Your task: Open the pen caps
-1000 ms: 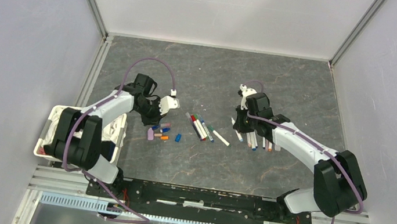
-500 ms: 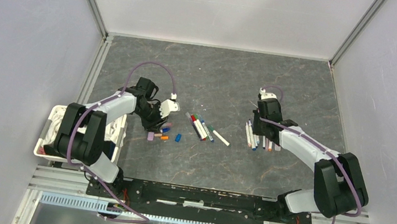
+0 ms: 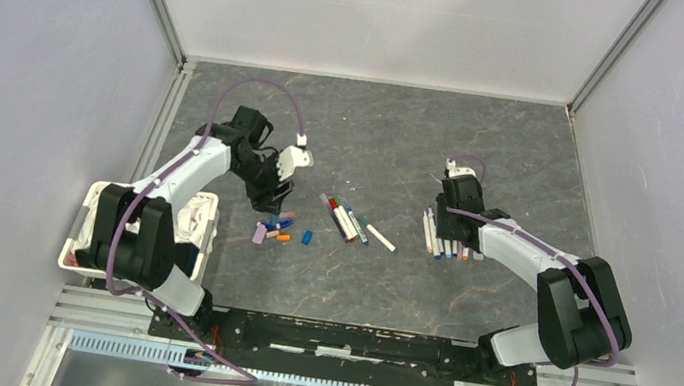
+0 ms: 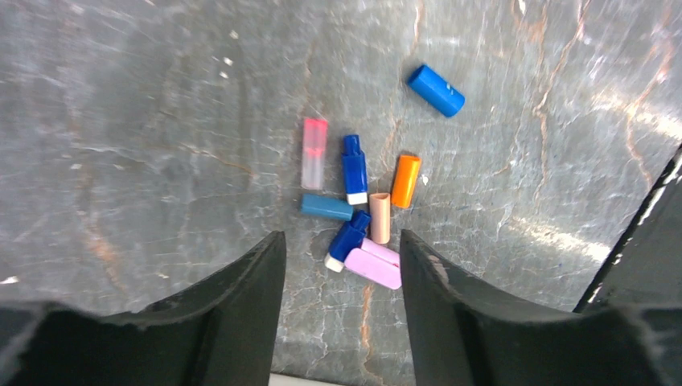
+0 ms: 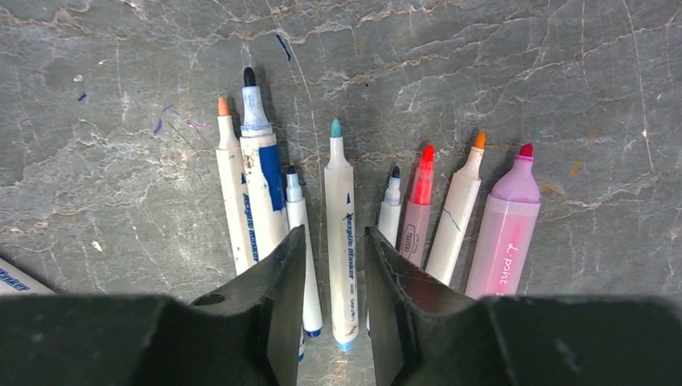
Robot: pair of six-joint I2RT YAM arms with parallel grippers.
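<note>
While walls (image 3: pixel 393 18) ring the marbled table (image 3: pixel 377 127), left tool (image 4: pixel 342 238) and right tool (image 5: pixel 334 233) gape empty.

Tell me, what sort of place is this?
Probably a robot test booth: plain walls box in a grey table, two arms are bolted at its near edge, and pens and loose caps lie in groups like practice props.

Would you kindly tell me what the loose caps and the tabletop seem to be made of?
The pen caps look like moulded plastic: uniform colours, smooth, slightly glossy; the red-tipped one seems translucent. The tabletop looks like veined grey stone or a stone-print laminate, with shiny glare; I cannot tell which.
</note>
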